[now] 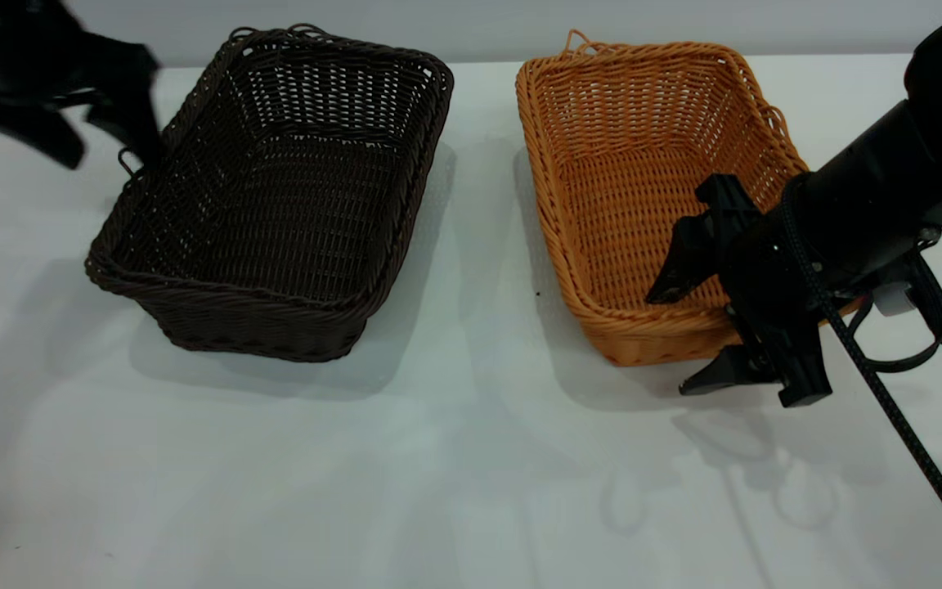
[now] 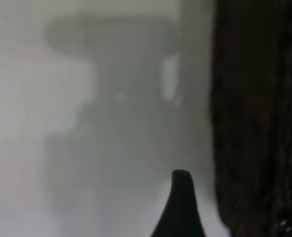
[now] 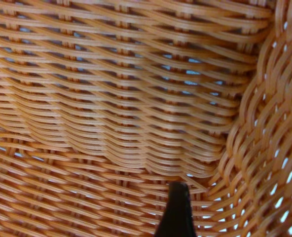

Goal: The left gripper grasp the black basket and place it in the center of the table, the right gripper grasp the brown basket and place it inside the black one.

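Nearest my exterior camera, the right gripper (image 1: 696, 339) hangs at about 4 o'clock on the table (image 1: 438, 474), its fingers spread across the near corner of the brown basket (image 1: 651, 196), one inside and one outside the rim, not yet pinching. Over at 10 o'clock the left gripper (image 1: 103, 135) sits just beside the far left rim of the black basket (image 1: 275, 188), also spread (contact I cannot confirm). Both baskets stand side by side, apart, on the table. By my reckoning nothing is done: the black one needs centring, then the brown one nests inside.
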Robot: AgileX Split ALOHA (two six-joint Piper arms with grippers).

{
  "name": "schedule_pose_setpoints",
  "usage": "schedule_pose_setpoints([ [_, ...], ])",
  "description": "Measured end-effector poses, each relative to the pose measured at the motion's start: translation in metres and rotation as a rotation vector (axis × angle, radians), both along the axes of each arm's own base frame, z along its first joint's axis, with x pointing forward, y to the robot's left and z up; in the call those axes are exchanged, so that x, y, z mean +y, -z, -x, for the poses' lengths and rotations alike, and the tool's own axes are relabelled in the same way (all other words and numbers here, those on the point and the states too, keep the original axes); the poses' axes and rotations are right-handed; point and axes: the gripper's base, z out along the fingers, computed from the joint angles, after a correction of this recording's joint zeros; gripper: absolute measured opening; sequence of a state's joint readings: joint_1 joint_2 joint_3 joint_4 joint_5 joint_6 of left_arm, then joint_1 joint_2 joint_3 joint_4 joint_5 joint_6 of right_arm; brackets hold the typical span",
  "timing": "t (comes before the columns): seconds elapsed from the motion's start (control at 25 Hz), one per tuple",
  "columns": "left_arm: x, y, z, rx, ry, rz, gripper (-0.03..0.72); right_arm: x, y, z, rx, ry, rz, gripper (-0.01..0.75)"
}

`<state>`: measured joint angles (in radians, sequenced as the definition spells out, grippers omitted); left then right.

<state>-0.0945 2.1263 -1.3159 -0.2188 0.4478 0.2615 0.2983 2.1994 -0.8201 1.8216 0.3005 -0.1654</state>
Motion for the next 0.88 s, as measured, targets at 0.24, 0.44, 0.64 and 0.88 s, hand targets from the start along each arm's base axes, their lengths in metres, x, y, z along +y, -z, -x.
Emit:
schedule_pose_setpoints([
  [0.24,-0.008,0.026,-0.013,-0.011,0.028,-0.015,0.552,0.0,0.0,0.0,0.0,0.0,0.0,0.553],
  [0.44,-0.008,0.052,-0.017,-0.029,0.026,-0.031,0.489,0.0,0.0,0.0,-0.002,-0.004,0.001,0.505],
  [0.64,-0.013,0.058,-0.018,-0.03,0.038,-0.034,0.249,0.0,0.0,0.0,-0.022,-0.052,0.015,0.258],
  [0.88,-0.013,0.058,-0.016,-0.011,0.105,-0.062,0.075,-0.003,-0.007,-0.012,-0.088,-0.11,-0.023,0.119],
])
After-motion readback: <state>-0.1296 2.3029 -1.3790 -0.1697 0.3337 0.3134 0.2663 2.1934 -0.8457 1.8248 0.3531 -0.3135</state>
